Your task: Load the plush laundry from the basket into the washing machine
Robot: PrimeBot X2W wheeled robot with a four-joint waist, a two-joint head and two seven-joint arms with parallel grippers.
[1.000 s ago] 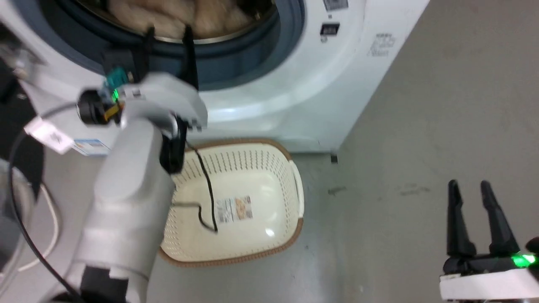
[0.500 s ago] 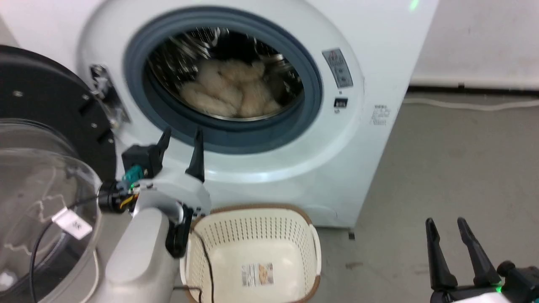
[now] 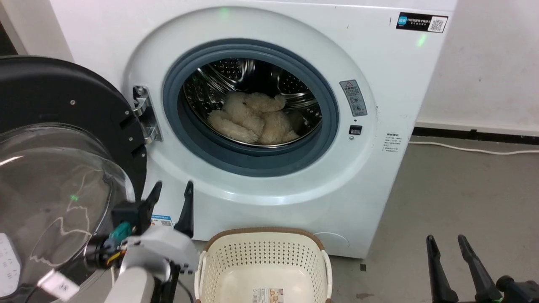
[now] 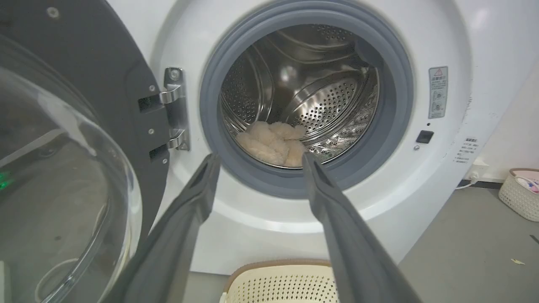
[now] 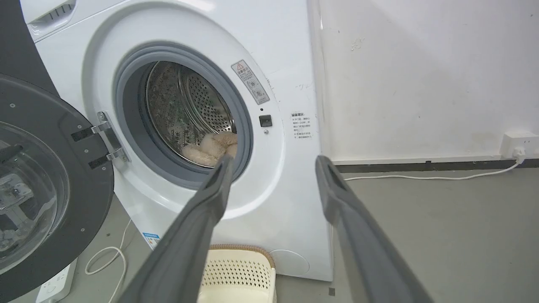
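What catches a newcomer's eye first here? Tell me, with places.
The washing machine stands with its door open at left, the beige plush laundry lying in its steel drum. Before it the cream basket sits on the floor, flanked by the open left hand and right hand.

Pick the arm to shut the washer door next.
Probably the left. The plush lies in the drum, and the open door hangs on the left, right beside the left gripper; the right gripper is far across, over the floor.
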